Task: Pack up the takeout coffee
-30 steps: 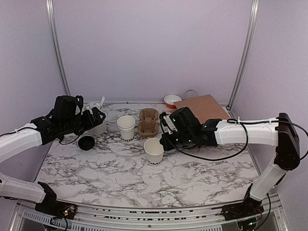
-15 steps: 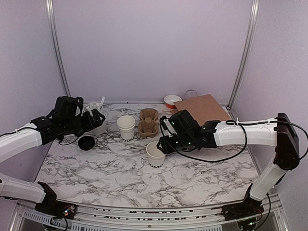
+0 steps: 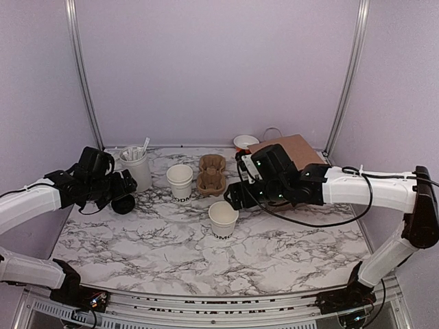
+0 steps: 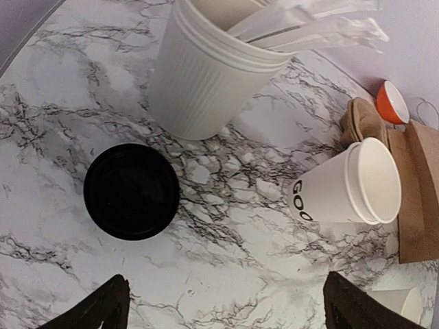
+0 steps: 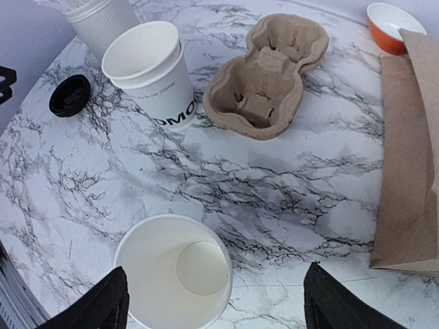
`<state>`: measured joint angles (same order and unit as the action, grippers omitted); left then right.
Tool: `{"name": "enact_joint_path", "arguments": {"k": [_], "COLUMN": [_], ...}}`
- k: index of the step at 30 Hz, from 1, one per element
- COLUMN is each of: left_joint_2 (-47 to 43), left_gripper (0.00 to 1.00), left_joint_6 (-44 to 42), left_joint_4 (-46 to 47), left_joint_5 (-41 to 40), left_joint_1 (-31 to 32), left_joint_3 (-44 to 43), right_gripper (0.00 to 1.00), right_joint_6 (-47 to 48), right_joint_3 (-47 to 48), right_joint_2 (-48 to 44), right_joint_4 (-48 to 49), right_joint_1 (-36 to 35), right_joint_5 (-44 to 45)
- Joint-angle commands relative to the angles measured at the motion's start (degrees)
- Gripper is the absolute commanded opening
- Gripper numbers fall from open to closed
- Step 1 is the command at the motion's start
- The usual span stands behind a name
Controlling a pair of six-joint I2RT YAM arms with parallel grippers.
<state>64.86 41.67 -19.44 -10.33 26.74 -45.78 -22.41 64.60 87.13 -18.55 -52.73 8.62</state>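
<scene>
The takeout cup [image 3: 223, 218] stands upright and uncovered near the middle of the table [image 3: 295, 240], a little toward the near edge. It is smooth white paper with a rolled rim and dark lettering low on its wall, and I can see nothing inside it. Its black lid [image 4: 132, 190] lies flat and well apart from it, over by the left edge, a round matt plastic disc with a raised rim. I judge the packing only begun.

The right claw [image 3: 233, 200] hangs just beyond the cup on its far-right side, jaws wide apart and gripping nothing. From that wrist view the cup's mouth sits low between the two fingers, nearer one than the other. The cup's long axis is vertical, so I reckon a side grasp means coming down and back toward the near edge. The right arm is much the nearer to the cup.

The left claw [image 4: 225, 291] is likewise spread wide and empty, poised above the lid. The lid lies ahead of it, off to one side of the jaws' centre line, so that arm looks the natural one for the lid.

Toward the far edge are a stack of cups [image 3: 180, 181] and a brown pulp tray [image 3: 211, 173], moulded and rough. A ribbed white canister [image 3: 137, 171] of wrapped sticks stands just behind the lid. A flat paper bag [image 3: 291, 149] and an orange bowl [image 3: 245, 142] sit toward the far right corner.
</scene>
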Motion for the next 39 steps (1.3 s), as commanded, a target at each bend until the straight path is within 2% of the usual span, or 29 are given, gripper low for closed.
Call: {"name": "enact_joint_path", "arguments": {"k": [1,4,6,13,18,25,39], "left_joint_2": [0.66,1.23,2.74,12.14,16.77,20.88,25.43], "left_gripper": [0.99,0.99,0.95,0.56,0.4,0.3,0.22], "left_joint_6": [2.57,2.52,1.78,-0.54,-1.29,-2.25,-2.71], "left_joint_4": [-5.49,-5.79,-5.89,-5.88,-5.34,-3.99,-0.67], "left_joint_5": [-1.72,-2.19,-3.48,-6.81,-7.95,-7.07,-4.06], "left_joint_1": [-5.43,-10.01,-11.59,-13.92,-14.52,-15.17,-16.0], "left_joint_3": [2.76,3.5,3.21,-0.95,-3.41,-4.96,-5.47], "right_gripper": [0.85,0.85,0.85,0.84,0.84,0.84,0.83], "right_joint_6": [1.78,1.77,1.58,1.38,1.32,1.41,0.9], "right_joint_3": [2.09,1.07,0.0,-1.74,-2.8,-3.19,-2.99], "right_joint_2": [-2.59,-4.03,-5.15,-7.07,-7.99,-8.38,-8.29], "right_joint_4": [-0.19,0.53,1.51,2.43,2.89,3.17,2.82], "right_joint_1": [1.46,3.16,4.04,6.57,7.11,7.64,7.64], "right_joint_5": [1.47,0.88,0.12,-0.62,-0.72,-1.03,-1.44]}}
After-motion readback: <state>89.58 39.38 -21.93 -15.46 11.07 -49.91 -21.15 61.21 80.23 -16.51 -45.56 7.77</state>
